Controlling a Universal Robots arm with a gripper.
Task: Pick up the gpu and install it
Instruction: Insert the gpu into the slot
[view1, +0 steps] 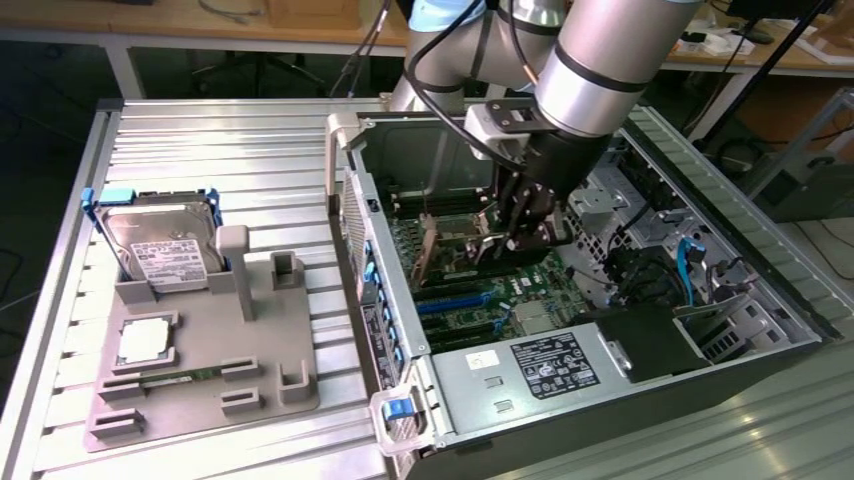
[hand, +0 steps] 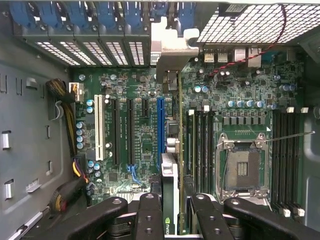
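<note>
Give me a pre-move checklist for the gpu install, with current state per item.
1. Gpu in gripper: ok, the fingers clamp it edge-on over the motherboard.
2. Gripper inside the case: ok, low over the board.
3. Gpu bracket at the rear slot openings: not yet, it is short of them.
4. Card lined up over a slot: cannot tell, the card hides what is under it.
5. Card edge seated: cannot tell.
6. Hard drive on its holder, outside the case: ok.
</note>
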